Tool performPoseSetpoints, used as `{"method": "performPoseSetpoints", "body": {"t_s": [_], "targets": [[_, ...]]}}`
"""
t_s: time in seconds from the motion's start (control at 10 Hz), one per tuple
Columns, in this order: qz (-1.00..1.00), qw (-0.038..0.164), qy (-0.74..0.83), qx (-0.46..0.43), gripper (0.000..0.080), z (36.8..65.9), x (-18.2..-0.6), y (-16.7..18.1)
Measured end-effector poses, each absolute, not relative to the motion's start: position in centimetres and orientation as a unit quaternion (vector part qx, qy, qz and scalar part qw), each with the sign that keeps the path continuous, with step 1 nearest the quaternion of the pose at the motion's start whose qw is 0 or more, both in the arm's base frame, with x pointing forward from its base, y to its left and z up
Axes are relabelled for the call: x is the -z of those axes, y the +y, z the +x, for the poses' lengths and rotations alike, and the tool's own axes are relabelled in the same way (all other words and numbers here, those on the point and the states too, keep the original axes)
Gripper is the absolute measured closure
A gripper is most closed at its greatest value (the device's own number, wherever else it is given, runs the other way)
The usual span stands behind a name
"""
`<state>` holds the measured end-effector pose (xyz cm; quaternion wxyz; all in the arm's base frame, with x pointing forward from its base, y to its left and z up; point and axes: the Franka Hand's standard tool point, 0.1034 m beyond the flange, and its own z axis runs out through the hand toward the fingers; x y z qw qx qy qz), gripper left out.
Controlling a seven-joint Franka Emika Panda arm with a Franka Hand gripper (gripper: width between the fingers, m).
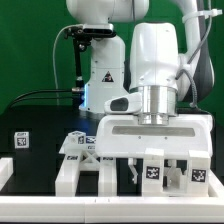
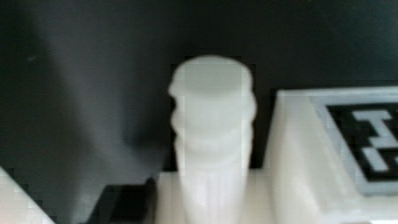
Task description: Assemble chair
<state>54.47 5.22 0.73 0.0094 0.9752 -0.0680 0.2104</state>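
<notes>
- Fingers [image 1: 143, 158] of mine point down at a slant, low among the chair pieces [image 1: 85, 168]. So much white overlaps there that I cannot tell whether they are clamped on anything or free.
- Far on the exterior view's left, one lone tag [image 1: 20, 140] lies on the black counter [image 1: 42, 155], well apart from the rest.
- Next come blocky white pieces, at least two, lying close together. I judge they are parked there until their turn.
- Under my fingers, two tagged faces [image 1: 150, 172] show side by side. Their tags are turned toward the camera, likely so they can be tracked.
- From my wrist I count one ridged peg [image 2: 214, 120], upright and centred, just beside one tagged slab [image 2: 347, 130]. It sits centred, I judge, because it is the part I mean to grasp.
</notes>
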Motion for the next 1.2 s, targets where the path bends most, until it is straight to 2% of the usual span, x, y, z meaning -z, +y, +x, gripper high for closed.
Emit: {"method": "performPoseSetpoints", "body": {"t_s": [0.1,0.3,0.4,0.5,0.6,0.7,0.8,0.9,1.0,1.2], "targets": [[0.978,0.01,-0.058,-0.201,0.0472,54.2,-1.3,4.8],[0.981,0.002,-0.052,-0.187,0.0472,53.2,-3.7,4.6],[0.984,-0.009,-0.048,-0.172,0.0472,52.4,-5.9,5.1],[0.987,-0.022,-0.06,-0.147,0.0472,52.0,-7.4,5.8],[0.987,-0.026,-0.065,-0.145,0.0472,52.4,-8.2,6.1],[0.987,-0.022,-0.061,-0.145,0.0472,52.2,-7.5,5.8],[0.994,-0.028,-0.061,-0.083,0.0472,51.1,-6.6,6.0],[0.997,-0.033,-0.065,-0.023,0.0472,51.3,-6.9,5.9],[0.997,-0.029,-0.062,0.023,0.0472,51.9,-8.3,5.5],[0.991,-0.017,-0.051,0.122,0.0472,52.7,-9.9,5.0]]}}
